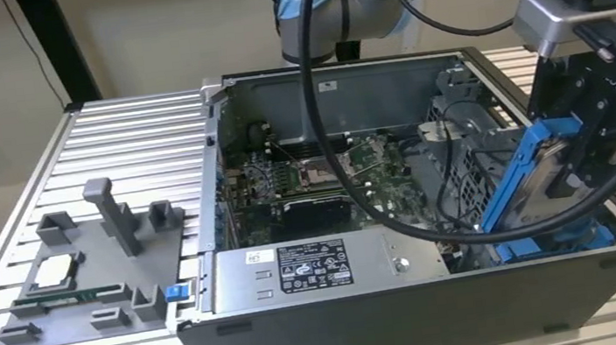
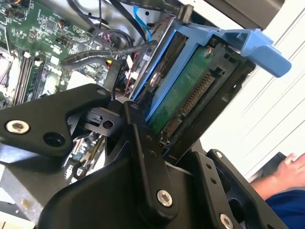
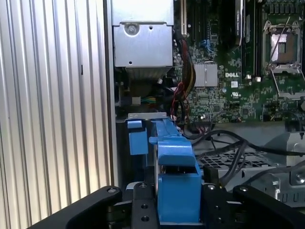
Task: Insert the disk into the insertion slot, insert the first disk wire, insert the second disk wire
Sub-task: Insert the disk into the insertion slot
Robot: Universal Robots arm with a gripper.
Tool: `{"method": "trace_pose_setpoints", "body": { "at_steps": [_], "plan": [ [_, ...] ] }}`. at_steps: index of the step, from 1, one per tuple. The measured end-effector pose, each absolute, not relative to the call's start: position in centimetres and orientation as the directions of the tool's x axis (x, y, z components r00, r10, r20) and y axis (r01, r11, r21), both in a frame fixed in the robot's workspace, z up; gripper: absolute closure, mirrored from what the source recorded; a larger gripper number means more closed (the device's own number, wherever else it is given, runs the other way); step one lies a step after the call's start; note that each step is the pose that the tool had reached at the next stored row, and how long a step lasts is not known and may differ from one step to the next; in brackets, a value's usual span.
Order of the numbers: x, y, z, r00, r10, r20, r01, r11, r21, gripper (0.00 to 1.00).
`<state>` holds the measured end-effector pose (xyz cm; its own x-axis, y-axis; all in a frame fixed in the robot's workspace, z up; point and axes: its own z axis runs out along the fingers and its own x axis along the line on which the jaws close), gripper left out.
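1. The gripper (image 1: 572, 171) is squeezing the disk (image 1: 532, 176) by its blue frame and holding it nearly upright.
2. The insertion slot (image 1: 563, 240) is sitting just below the gripper.
3. The disk is looking stiff, a bit heavy and easy to break, so gripping the frame's sides is probably safest.
4. Black cables (image 1: 457, 235) and the disk itself are hiding the slot's opening.

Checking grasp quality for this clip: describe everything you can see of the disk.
The disk is a drive in a bright blue plastic frame; the second wrist view shows its green circuit board and connector row. It hangs nearly upright over the case at the exterior view's right, clamped by the end effector, lower end near the slot.
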<state>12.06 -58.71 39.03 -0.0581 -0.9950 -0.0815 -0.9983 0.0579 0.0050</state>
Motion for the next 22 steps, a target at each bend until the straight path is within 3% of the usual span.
{"method": "trace_pose_setpoints", "body": {
  "at_steps": [22],
  "plan": [
    [12.1,-58.7,36.7,-0.058,-0.995,-0.081,-0.998,0.058,0.006,1.0]
  ]
}}
